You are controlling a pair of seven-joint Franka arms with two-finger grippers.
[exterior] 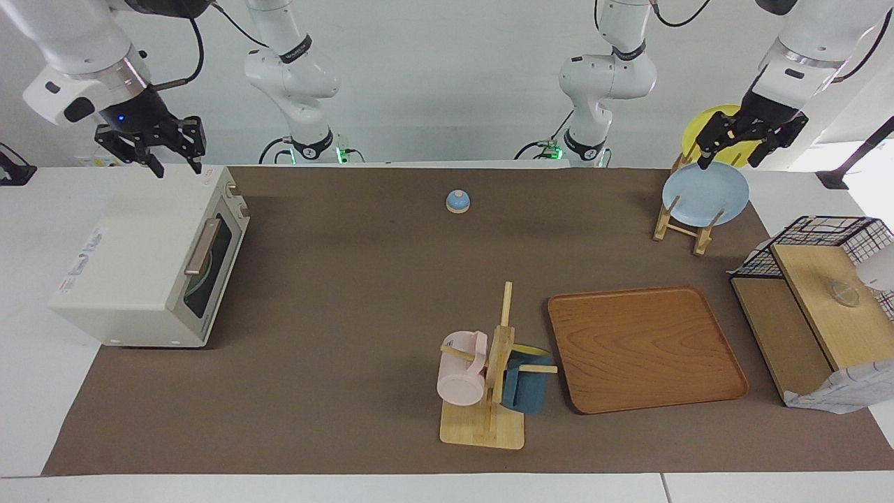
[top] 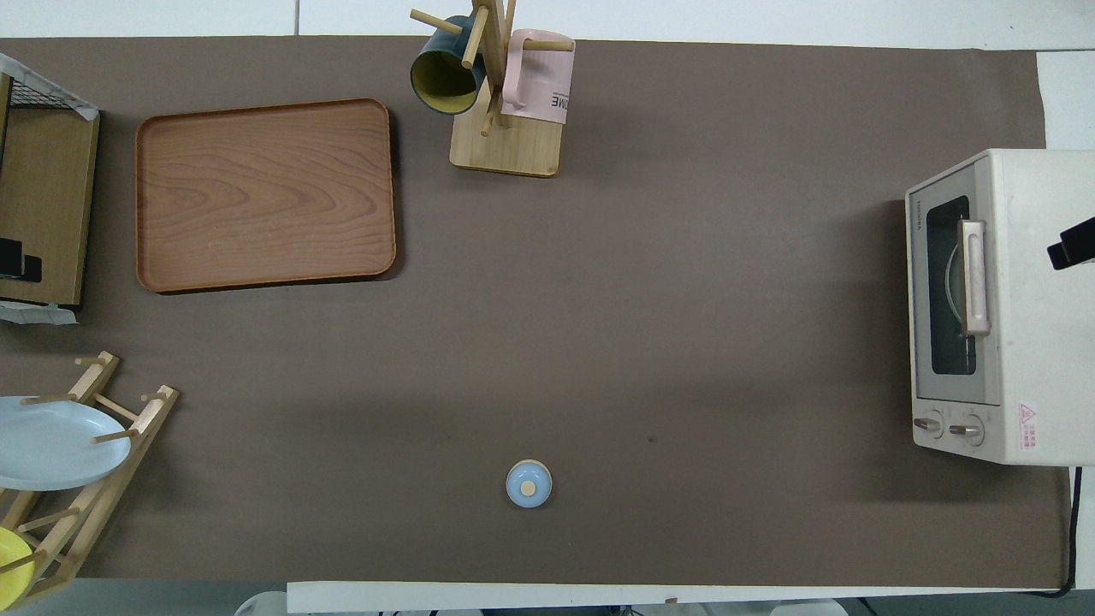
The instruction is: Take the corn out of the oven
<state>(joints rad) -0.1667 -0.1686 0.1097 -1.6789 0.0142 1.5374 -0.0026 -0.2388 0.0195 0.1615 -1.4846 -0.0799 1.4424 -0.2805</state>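
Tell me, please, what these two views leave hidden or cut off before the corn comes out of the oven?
- The corn: not visible in either view; the oven door is shut and its dark window shows only a curved shape.
- Right gripper: in the overhead view the edge cuts off all but a dark tip.
- Left gripper: all but a dark tip out of the overhead view.
- Yellow plate: cut by the overhead corner; half hidden by the left gripper in the facing view.

Table (exterior: 28, 391) — brown mat (exterior: 335, 293) under oven (exterior: 150, 258), tray (exterior: 646, 347)

The boxy off-white toaster oven (exterior: 150, 258) has its dark glass door shut. In front of that door the brown mat (exterior: 335, 293) lies bare up to the wooden mug tree (exterior: 489, 377).
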